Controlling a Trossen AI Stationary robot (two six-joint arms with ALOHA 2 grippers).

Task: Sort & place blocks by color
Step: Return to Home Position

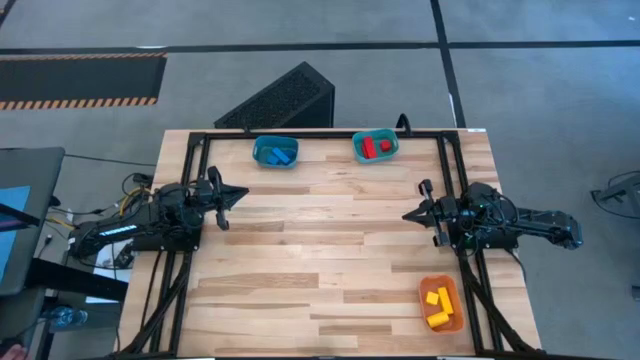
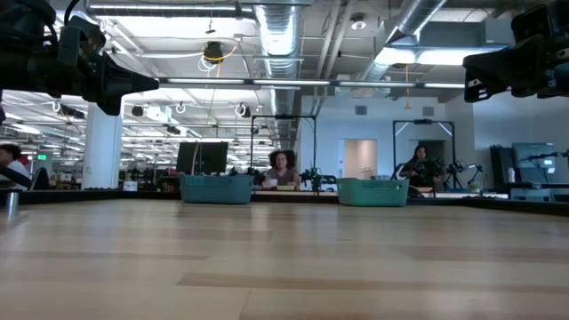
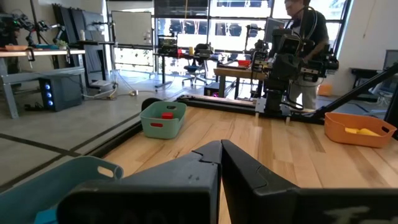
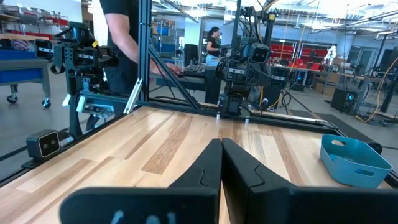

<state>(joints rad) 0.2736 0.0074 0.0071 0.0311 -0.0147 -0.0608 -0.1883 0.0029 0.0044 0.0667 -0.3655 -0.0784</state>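
Left gripper (image 1: pixel 241 195) sits at the left table (image 1: pixel 320 250) edge, fingers pressed together, holding nothing, tip pointing inward. Looks like homing: the arm is already tucked back over its own side. To finish well, I'd judge: keep the fingers closed, pull straight back and stay raised off the wood, no swing toward the far bins.

Blue bin (image 1: pixel 258 150) at the far edge, left of centre, holds the blue blocks (image 1: pixel 280 157). It's beyond the left gripper and a little inward, well apart from it. Teal bin (image 1: pixel 358 146) just to its right holds the red blocks (image 1: pixel 376 148).

Right gripper (image 1: pixel 408 214) mirrors the left at the right edge, also clamped shut and empty. Orange bin (image 1: pixel 424 290) at the near right corner holds the yellow blocks (image 1: pixel 436 308), nearer than the right gripper and clear of it.

No loose blocks show on the table; sorting looks done.
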